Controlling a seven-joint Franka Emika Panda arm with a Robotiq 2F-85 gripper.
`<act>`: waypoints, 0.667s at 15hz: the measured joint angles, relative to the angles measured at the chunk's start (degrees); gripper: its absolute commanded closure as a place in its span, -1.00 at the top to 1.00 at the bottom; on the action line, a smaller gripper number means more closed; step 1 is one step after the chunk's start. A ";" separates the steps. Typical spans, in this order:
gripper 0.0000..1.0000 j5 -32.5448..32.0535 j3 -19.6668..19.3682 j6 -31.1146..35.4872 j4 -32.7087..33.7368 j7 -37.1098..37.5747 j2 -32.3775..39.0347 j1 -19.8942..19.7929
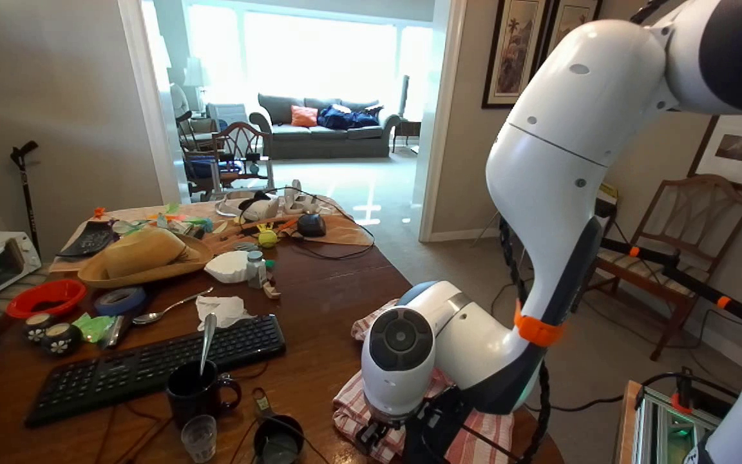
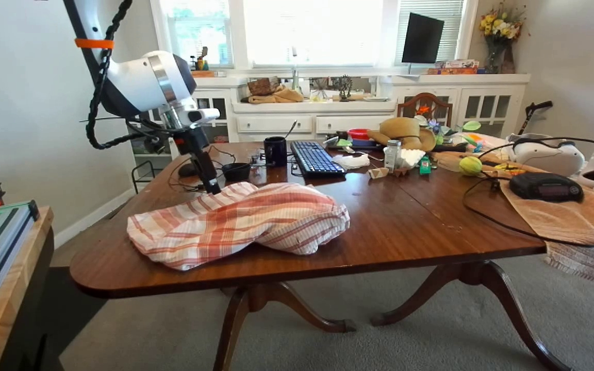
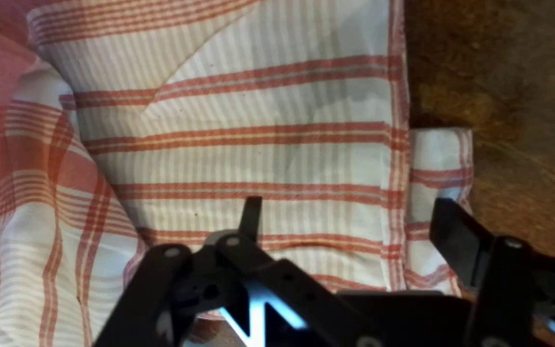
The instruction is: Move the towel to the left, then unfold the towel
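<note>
We see the arm (image 1: 551,161) slant down from above, crooked below the orange band (image 1: 538,330) and folded at the wrist (image 2: 160,80), so that the claw (image 2: 214,188) points downward, a little slanted in an exterior view. It hangs past one end of the keyboard (image 2: 317,158), toward the side where the mug (image 1: 196,394) stands. In the wrist view we find its two fingers (image 3: 251,217) spread wide, with nothing gripped; the towel (image 2: 240,221) lies beneath them, and whether the tips touch the cloth we cannot tell. This towel, white with red stripes, rests rumpled on the table (image 2: 379,226) past that same end of the keyboard and apart from it, partly flat, partly bunched in thick folds. Across from the mug, just beside the keyboard, we see the crumpled paper (image 1: 221,311). A spoon (image 1: 209,335) leans in the mug; on the mug's side of the keyboard a clear cup (image 1: 199,439) stands.
</note>
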 measured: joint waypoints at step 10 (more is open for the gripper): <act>-0.93 -4.97 -1.75 -0.04 4.12 3.12 4.46 1.01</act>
